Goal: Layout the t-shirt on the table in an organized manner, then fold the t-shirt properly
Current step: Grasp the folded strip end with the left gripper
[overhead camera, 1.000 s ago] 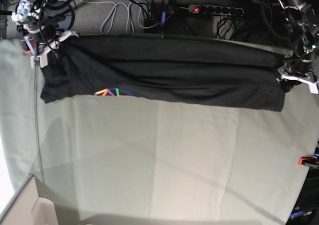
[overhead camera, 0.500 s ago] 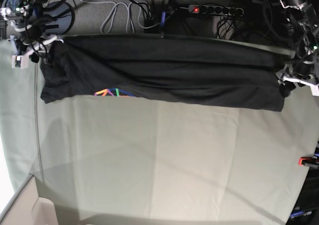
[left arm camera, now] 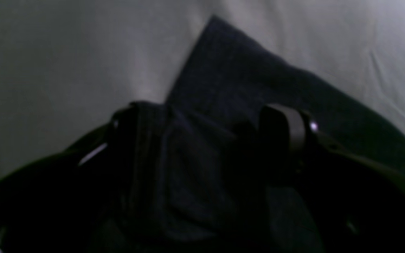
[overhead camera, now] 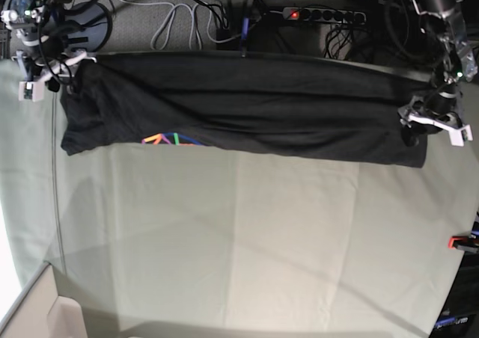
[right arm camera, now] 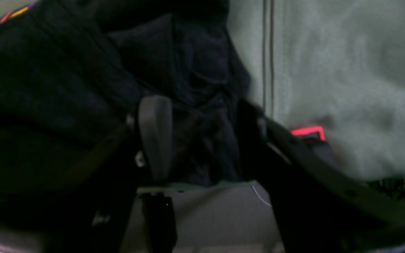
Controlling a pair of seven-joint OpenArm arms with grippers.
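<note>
Since a second ago, we note the right gripper (overhead camera: 34, 80) has come off the t-shirt's (overhead camera: 239, 106) corner and drawn outward toward the table edge; half a second ago it was already near this spot. The left gripper (overhead camera: 432, 125) has shifted slightly inward along the shirt's other end.

We see the t-shirt lying as a long dark band across the far side of the table (overhead camera: 239, 241), folded lengthwise, with ridges running along it. A sliver of its rainbow logo (overhead camera: 171, 139) peeks from under the near fold.

Right wrist view: the right gripper (right arm camera: 197, 140) stands with jaws apart, dark cloth (right arm camera: 83, 70) visible beyond the gap, nothing pinched that we can make out. A red clamp (right arm camera: 308, 131) shows just past one finger on the pale cover.

Left wrist view: the left gripper (left arm camera: 202, 140) has its fingers (left arm camera: 287, 130) spread wide, straddling a bunched corner of the shirt (left arm camera: 230, 77). The fabric sits between them; the view is too dark for us to tell whether it touches either finger.

A power strip (overhead camera: 322, 14) and cables (overhead camera: 179, 16) lie on the floor beyond the table.
</note>
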